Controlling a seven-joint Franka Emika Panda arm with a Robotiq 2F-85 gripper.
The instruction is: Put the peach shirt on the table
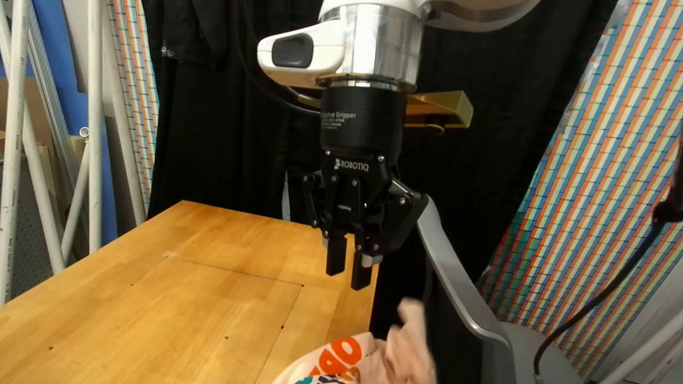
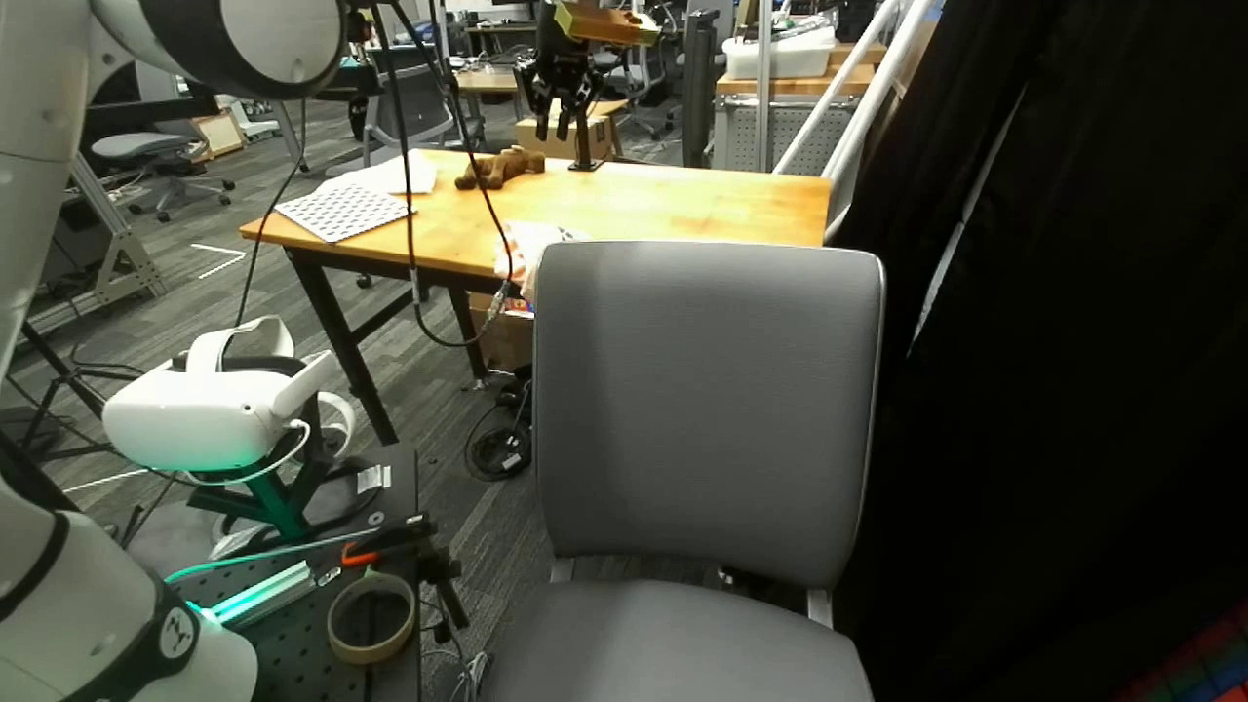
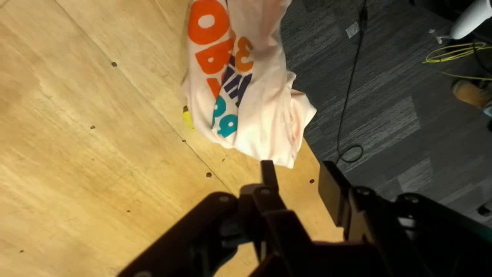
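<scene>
The table (image 1: 160,304) is stretching broadly to one side of the gripper (image 1: 348,277), a grey chair (image 2: 712,400) standing near one edge, dark floor (image 3: 392,161) showing past it; the peach shirt (image 3: 265,107) is lying bunched across that edge, partly overhanging, and the gripper is hanging higher, fingers (image 1: 335,258) spread, near the shirt's end
</scene>
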